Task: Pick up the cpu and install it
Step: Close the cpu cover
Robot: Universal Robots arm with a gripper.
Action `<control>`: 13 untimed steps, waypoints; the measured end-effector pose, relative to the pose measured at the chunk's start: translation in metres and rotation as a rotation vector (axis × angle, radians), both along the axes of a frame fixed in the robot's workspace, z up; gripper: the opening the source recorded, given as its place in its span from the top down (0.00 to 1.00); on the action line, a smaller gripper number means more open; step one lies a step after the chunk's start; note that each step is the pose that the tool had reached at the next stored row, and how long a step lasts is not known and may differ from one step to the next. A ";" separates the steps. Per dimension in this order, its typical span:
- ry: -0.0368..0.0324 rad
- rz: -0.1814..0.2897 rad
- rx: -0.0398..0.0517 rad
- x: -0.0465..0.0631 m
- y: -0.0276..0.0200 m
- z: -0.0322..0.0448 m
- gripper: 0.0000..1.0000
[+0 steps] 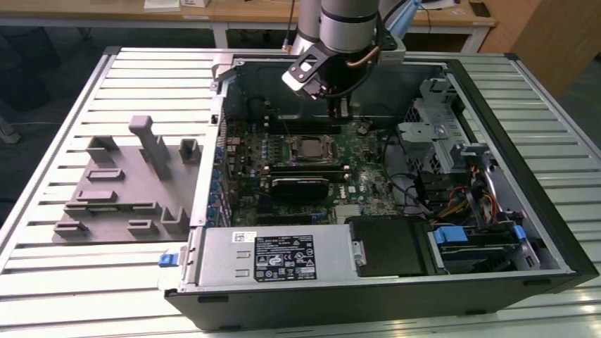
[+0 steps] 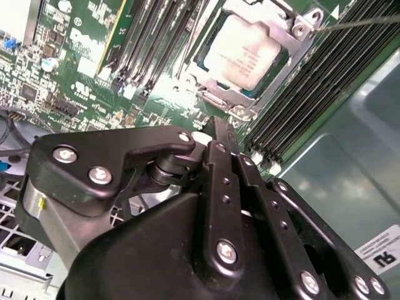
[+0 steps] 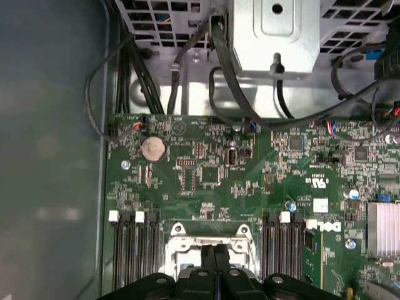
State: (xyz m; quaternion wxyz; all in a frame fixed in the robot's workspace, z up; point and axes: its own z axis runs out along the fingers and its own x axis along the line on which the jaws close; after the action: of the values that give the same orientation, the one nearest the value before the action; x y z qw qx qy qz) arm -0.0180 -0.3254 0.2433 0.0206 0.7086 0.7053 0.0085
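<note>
- Gripper [image 3: 214, 250]: your two fingers are pressed flat together and hold nothing. In the exterior view the gripper [image 1: 336, 111] points down inside the open computer case [image 1: 376, 303], above the motherboard [image 1: 376, 179].
- Hidden parts: in the first wrist view the gripper's black body cuts off the near half of the socket frame [image 3: 181, 232], so you cannot make out the chip there. In the second wrist view the black linkage covers much of the board nearest the camera.
- Cpu [image 2: 247, 53]: it sits flat in the socket just beyond your fingertips, apart from them. It is square with a silvery top plate bearing faint print, and a metal frame runs along its edges. In the exterior view the cpu [image 1: 310, 148] lies near the board's middle.
- Counts: one cpu, one coin cell [image 3: 153, 149], and two banks of dark memory slots [image 3: 134, 256], one on each side of the socket.
- Outside the case, toward the exterior view's left: one grey fixture tray [image 1: 122, 190] on the slatted table [image 1: 56, 282], well apart from the gripper.
</note>
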 end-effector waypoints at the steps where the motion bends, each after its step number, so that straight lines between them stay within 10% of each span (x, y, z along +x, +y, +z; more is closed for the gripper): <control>1: -0.0001 0.000 0.0001 -0.001 0.0000 0.0000 0.89; 13: 0.0000 0.000 0.0001 -0.009 -0.0002 -0.0030 0.89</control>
State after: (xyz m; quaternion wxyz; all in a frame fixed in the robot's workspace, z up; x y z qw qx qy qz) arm -0.0268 -0.3256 0.2403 0.0206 0.7087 0.7051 0.0086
